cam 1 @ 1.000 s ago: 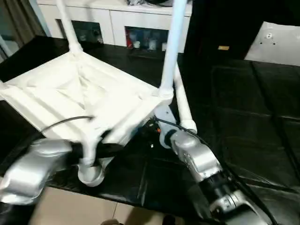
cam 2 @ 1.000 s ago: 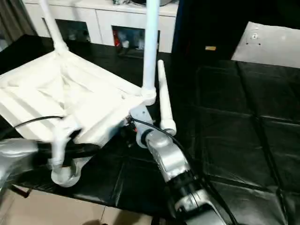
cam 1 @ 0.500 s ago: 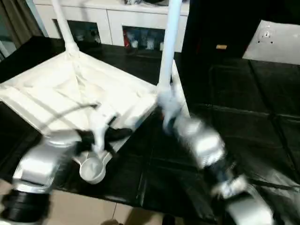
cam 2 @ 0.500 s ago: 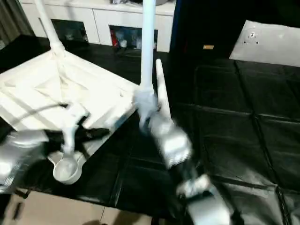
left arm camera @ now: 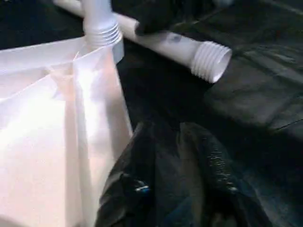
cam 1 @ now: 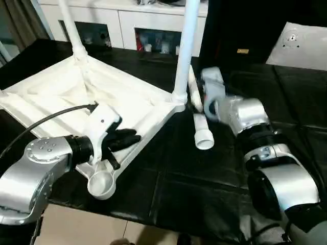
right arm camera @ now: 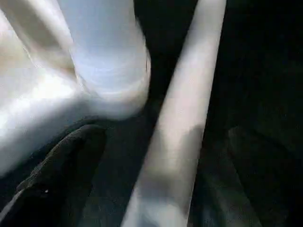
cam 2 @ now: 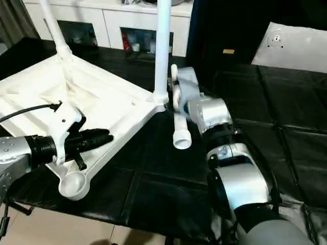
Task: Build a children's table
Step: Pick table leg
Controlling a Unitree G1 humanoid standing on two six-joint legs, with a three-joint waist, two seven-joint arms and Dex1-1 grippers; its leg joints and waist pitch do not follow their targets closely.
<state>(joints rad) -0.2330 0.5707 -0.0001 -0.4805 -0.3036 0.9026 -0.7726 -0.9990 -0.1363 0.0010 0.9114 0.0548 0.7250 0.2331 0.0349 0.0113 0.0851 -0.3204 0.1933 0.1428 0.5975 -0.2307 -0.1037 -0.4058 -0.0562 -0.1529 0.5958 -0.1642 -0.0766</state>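
Nearest the robot, the left hand (cam 1: pixel 122 139) rests with its black fingers (left arm camera: pixel 199 161) nearly together and grasping nothing, over the near rim of the upturned white tabletop (cam 1: pixel 56 97) beside the empty corner socket (cam 1: pixel 100 184) on the black worktop (cam 1: pixel 265 102). Beyond it the right hand (right arm camera: pixel 156 156) is spread wide, straddling the loose leg (cam 1: pixel 198 120) lying just beside 1 of the 2 legs already standing in their sockets (cam 1: pixel 185 46). To do this well, I would close squarely on the shaft, clear of the threaded end (left arm camera: pixel 211 60) and the upright leg.
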